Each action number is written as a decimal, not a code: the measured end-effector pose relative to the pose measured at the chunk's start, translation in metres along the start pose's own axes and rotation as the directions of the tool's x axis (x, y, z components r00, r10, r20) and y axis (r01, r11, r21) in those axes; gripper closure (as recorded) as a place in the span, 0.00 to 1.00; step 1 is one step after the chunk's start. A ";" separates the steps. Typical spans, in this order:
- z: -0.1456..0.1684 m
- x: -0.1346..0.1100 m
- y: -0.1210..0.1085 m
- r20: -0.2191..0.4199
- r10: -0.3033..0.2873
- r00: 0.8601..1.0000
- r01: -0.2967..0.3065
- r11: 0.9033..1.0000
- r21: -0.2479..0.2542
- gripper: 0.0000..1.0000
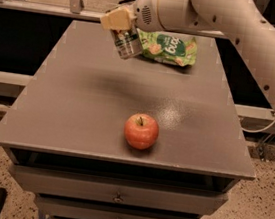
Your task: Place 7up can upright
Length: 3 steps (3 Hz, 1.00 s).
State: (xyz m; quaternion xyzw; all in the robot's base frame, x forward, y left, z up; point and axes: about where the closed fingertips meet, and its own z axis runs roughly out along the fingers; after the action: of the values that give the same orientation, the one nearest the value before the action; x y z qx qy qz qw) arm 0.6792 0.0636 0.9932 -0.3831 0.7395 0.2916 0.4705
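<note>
The 7up can (125, 43), silver with green markings, hangs tilted in the air above the back middle of the grey table (77, 108). My gripper (118, 20) is shut on the can's upper end, its cream-coloured fingers (114, 17) wrapped over the top. The white arm reaches in from the upper right. The can is well clear of the tabletop and casts a faint shadow on it below.
A green crinkly snack bag (169, 48) lies at the back of the table just right of the can. A red apple (141, 130) sits near the front middle. Drawers (116, 197) are under the tabletop. The floor drops away on both sides.
</note>
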 end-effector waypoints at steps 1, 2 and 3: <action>0.014 0.015 0.015 0.022 0.037 0.999 -0.035 0.998 -0.058 1.00; -0.021 0.041 0.006 0.066 -0.007 0.998 0.010 0.999 -0.049 1.00; -0.070 0.073 -0.016 0.109 -0.012 0.994 0.012 1.000 -0.006 1.00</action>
State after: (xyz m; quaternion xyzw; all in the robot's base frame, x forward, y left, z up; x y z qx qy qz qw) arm 0.6400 -0.0218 0.9518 -0.3726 0.7096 0.3116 0.5105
